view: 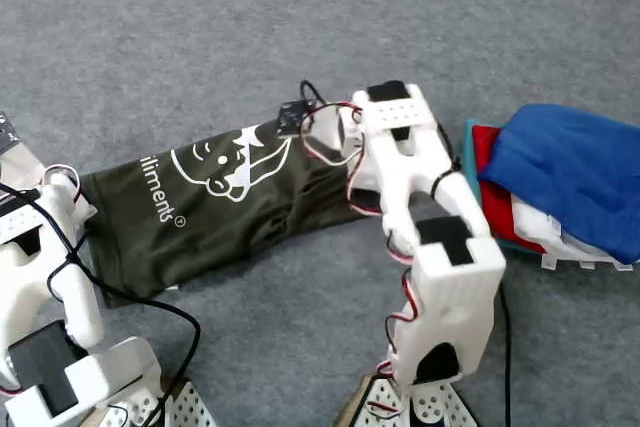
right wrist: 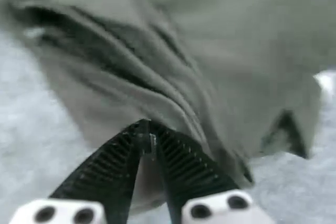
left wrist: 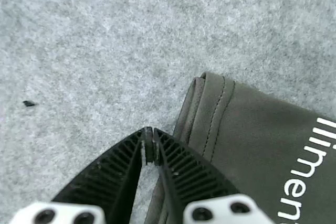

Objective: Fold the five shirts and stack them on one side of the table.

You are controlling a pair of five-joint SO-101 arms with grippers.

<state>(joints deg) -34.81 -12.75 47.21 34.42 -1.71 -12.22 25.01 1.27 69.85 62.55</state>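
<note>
High view: olive shirt [view: 220,212] is lying as a long folded strip across the middle of the table [view: 150,57], white print facing up. Left arm [view: 50,277] is sitting at the hem end and right arm [view: 410,177] is reaching over the opposite end. My read is one arm per end, so the strip can be doubled over on itself. The stack [view: 560,187] is sitting at the table's side beyond the right arm, with a blue shirt [view: 570,162] on top and red and white layers showing under it. It looks loose rather than squared. The olive shirt is lying apart from it and isn't stacked yet.

Left wrist view: left gripper [left wrist: 149,148] is showing its fingers closed tip to tip, right at the stitched hem edge of the olive shirt [left wrist: 252,135]. The cloth edge is running under one finger. I can't tell whether any fabric is actually pinched. Bare table [left wrist: 79,51] is lying on the other side, with a small dark speck [left wrist: 29,103] well off and not in the way.

Right wrist view: right gripper [right wrist: 147,137] is also showing its tips together, low over bunched folds of the olive shirt [right wrist: 210,51]. Whether a fold is caught between them is unclear. The wrinkles here are looking like the main obstacle to a flat fold. The right arm itself is standing between the shirt and the stack, so the carry path is going to need care.
</note>
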